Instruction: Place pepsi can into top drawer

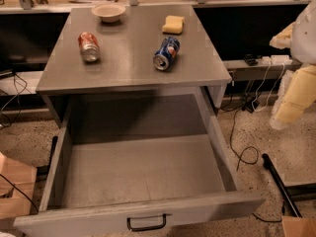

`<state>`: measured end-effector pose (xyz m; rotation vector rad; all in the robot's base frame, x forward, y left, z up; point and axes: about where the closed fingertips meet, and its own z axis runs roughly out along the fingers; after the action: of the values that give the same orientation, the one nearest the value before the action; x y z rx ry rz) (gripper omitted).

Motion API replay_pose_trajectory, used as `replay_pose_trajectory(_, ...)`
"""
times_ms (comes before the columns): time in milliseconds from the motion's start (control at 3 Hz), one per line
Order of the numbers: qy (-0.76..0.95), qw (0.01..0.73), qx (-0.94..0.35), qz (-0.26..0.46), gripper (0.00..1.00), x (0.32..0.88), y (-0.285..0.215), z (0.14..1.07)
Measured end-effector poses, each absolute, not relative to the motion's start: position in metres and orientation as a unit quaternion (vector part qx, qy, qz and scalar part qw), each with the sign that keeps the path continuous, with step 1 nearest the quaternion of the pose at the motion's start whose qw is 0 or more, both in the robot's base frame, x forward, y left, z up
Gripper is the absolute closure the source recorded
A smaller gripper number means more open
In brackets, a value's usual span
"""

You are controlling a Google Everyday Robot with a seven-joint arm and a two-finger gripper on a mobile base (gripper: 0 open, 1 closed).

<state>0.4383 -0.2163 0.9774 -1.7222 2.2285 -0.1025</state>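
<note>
So in the camera view, the pepsi can (pixel 166 54) is lying on its side on the grey counter (pixel 129 73), a bit right of the middle, with one silver end turned toward the near-left. It isn't touching anything else up there. Over on the left of the counter there's a red-and-silver soda can (pixel 89 47), also tipped on its side and well apart from the blue one. At the far edge sits a small pale bowl (pixel 108 12), upright, and to the right of it, just beyond the pepsi can, a yellow sponge (pixel 173 24). Below the counter the top drawer (pixel 197 212) is pulled way out toward the near side, its grey front panel running along the bottom with a little black handle (pixel 146 223) in the middle. The end effector (pixel 295 90) is off at the right edge, out past the counter's right side and over the speckled floor (pixel 256 132), nowhere near the can and partly cut off by the frame. It's set fully open. Some dark cables (pixel 242 154) trail across the floor right of the drawer, and a cardboard box (pixel 15 186) pokes in at the near left.
</note>
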Motion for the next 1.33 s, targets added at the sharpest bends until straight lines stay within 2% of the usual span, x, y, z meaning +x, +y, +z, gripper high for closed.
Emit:
replay_pose_trajectory(333, 0.780, 0.161, -0.603, -0.036, 0.00, 0.438, -0.216, 0.977)
replay_pose_trajectory(667, 0.775, 0.192, -0.602, -0.008, 0.00, 0.451, -0.196, 0.977)
replay_pose_trajectory(1333, 0.765, 0.259, -0.583, 0.083, 0.00, 0.514, -0.153, 0.960)
